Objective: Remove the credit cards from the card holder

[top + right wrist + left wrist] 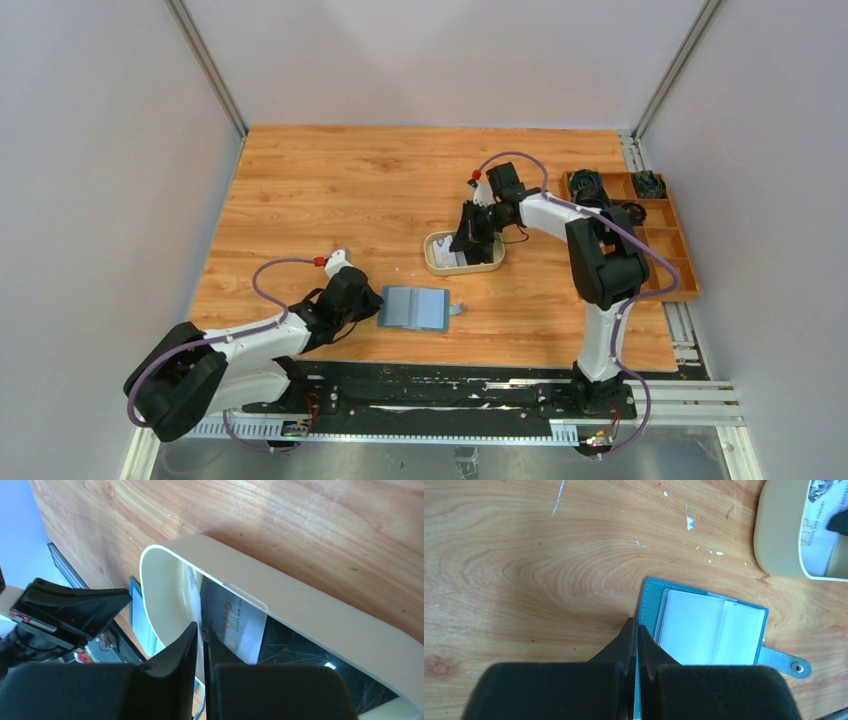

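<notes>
Two tools share the work: the left tool (pixel 635 625), closed, apparently pins the open card holder (pixel 709 630) by its left edge to the counter (pixel 330 190), while the right tool (pixel 201 626), all but closed, dips into the tray (pixel 310 605) holding cards (pixel 240 630), any grip indiscernible.

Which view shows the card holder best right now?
Left wrist: the card holder lies open close up, clear sleeves and snap tab visible. Top external shows it small; right wrist only a blue sliver beyond the tray.
</notes>
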Motion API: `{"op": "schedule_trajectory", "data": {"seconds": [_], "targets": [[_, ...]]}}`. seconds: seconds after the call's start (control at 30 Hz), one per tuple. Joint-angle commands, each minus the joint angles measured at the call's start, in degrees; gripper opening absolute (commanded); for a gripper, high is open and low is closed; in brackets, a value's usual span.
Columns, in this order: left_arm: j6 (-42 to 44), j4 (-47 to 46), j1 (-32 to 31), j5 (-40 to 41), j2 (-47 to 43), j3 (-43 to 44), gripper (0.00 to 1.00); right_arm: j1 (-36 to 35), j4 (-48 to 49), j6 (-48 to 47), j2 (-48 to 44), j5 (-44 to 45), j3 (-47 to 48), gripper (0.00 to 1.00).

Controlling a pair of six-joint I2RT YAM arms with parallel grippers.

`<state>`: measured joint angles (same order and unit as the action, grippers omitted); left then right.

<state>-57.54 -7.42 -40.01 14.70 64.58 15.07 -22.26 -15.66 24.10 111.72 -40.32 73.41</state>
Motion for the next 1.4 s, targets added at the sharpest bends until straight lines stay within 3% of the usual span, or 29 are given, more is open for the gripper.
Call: {"op": "schedule_trajectory", "data": {"seconds": [0.0,0.17,0.27,0.4,0.57,0.8,1.0,1.37], "targets": [[0.41,7.07,-0.59,2.68,-1.41,-1.88,0.0,-1.03,-1.01,0.07,1.15,-0.89,1.99,0.21],[0.17,9.23,-0.56,2.84,-4.1,-1.71,0.0,-1.11,-7.19,-3.7,-2.3,4.45,7.69,0.51],[-0.37,9.41,-0.56,2.5,-5.78,-1.71,0.0,-2.1,-10.99,-6.33,-5.17,10.22,11.54,0.61],[-1.67,9.87,-0.51,1.59,-8.23,-1.92,0.0,-8.76,-13.17,-9.55,-10.43,22.05,12.48,0.73],[-3.65,8.64,-0.59,-0.02,-9.2,-1.98,0.0,-23.38,-13.37,-8.85,-11.65,33.17,9.05,0.76],[-7.97,3.39,-0.51,-2.7,-10.62,-4.81,0.0,-35.22,-9.84,-3.63,-9.01,39.56,4.46,0.76],[-8.8,3.87,-0.52,-1.92,-15.46,-6.56,0.0,-40.51,-6.85,-4.0,-8.05,46.58,2.02,0.76],[-10.18,7.12,-0.55,-1.19,-21.39,-8.65,0.0,-45.22,-4.36,-3.94,-5.1,51.38,0.44,0.76]]}}
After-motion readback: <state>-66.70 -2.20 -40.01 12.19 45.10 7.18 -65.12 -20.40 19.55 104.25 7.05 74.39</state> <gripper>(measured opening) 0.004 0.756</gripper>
